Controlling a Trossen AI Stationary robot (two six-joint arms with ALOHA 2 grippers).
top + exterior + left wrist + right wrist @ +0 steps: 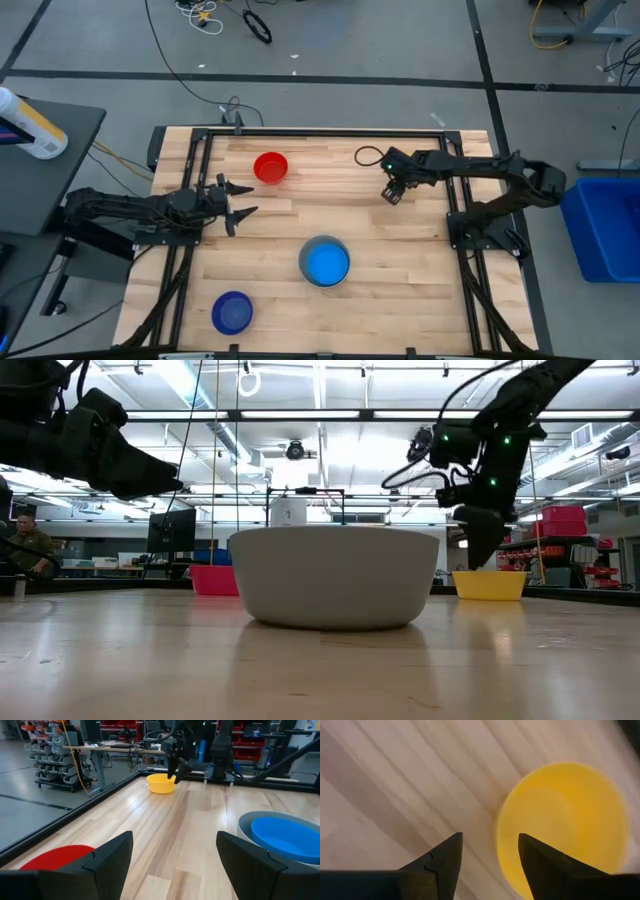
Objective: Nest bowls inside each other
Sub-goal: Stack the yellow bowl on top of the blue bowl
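My right gripper (393, 192) points steeply down over the yellow bowl (562, 827), which rests on its base at the table's far right; the gripper hides it in the high view. Its fingers are open. One stands over the bare table, the other over the bowl's inside, with the rim (498, 837) between them. The light blue bowl (325, 263) sits inside the pale grey bowl (335, 575) at the table's middle. The red bowl (270, 167) stands at the far side and the dark blue bowl (232, 312) at the near left. My left gripper (175, 865) waits open and level at the left.
A black frame (330, 131) runs along the table's far edge and both sides. Bare wood lies between the bowls. Off the table stand a blue bin (605, 225) on the right and a white bottle (30, 125) on the left. A person (25, 545) sits far behind.
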